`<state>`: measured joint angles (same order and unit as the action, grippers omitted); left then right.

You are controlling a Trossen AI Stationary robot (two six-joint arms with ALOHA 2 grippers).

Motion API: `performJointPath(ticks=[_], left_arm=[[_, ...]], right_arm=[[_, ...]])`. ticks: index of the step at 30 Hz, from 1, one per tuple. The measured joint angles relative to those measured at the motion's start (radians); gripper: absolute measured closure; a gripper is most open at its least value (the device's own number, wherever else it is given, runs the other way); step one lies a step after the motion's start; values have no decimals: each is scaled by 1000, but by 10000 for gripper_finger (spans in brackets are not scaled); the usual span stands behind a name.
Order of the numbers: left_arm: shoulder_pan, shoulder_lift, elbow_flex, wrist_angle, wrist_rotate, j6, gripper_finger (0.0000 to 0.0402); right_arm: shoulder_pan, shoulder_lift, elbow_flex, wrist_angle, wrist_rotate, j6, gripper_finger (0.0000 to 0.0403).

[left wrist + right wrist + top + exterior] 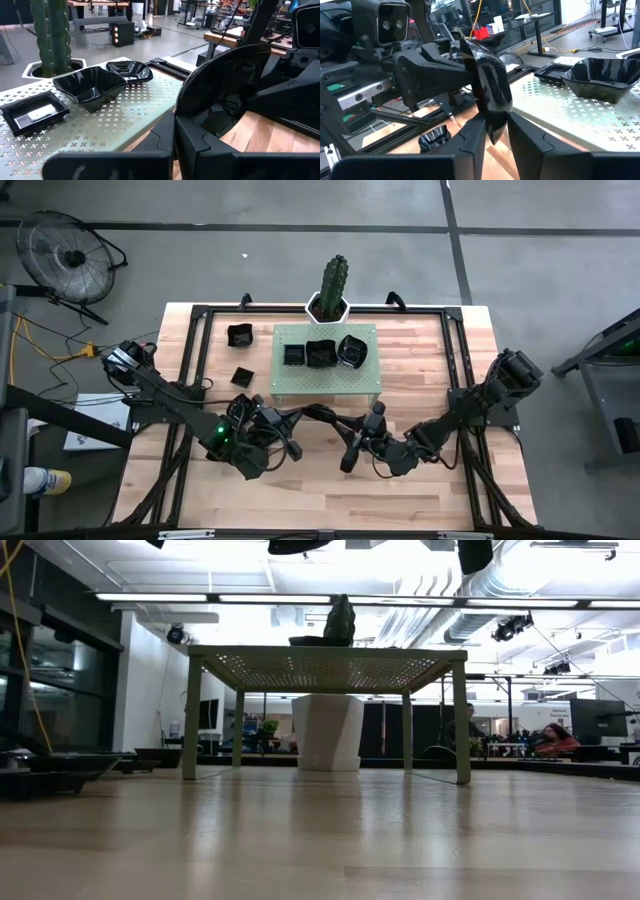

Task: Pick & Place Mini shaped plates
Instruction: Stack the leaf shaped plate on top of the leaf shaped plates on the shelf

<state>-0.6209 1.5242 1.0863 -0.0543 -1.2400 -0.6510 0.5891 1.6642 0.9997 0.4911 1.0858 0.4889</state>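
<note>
A round glossy black mini plate (487,85) stands on edge in the air between both grippers, just off the near edge of the pale green perforated stand (325,380). My left gripper (192,131) reaches it from the table's left and my right gripper (495,136) from the right, both shut on it. Three more plates rest on the stand: a square one (293,354), a wavy one (320,353) and a round one (352,350). Another three sit on the table left of the stand (240,335) (243,375). My left gripper holds the round plate by its rim (181,116), coming roughly level from the table's left. The plate rises on edge above the fingers (187,142), clear of the table. The plate itself hides the second finger's contact. My right gripper pinches the opposite part of the rim (492,131) between its two fingers (472,137), coming from the table's right. The plate stands upright on edge above them, lifted clear.
A potted cactus (333,285) stands at the far edge behind the stand. The stand's legs (460,720) rise from the wooden tabletop (440,490). A black frame (195,340) runs along the table's sides. A fan (65,255) stands on the floor beyond the left far corner.
</note>
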Motion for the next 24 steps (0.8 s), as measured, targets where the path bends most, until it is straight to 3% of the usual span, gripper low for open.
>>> performJointPath(ticks=[10, 24], left_arm=[[-1, 0, 0, -1, -4, 0, 401], [-1, 0, -1, -2, 49, 0, 386]], right_arm=[[-1, 0, 0, -6, 28, 0, 397], [0, 0, 0, -5, -7, 38, 402]])
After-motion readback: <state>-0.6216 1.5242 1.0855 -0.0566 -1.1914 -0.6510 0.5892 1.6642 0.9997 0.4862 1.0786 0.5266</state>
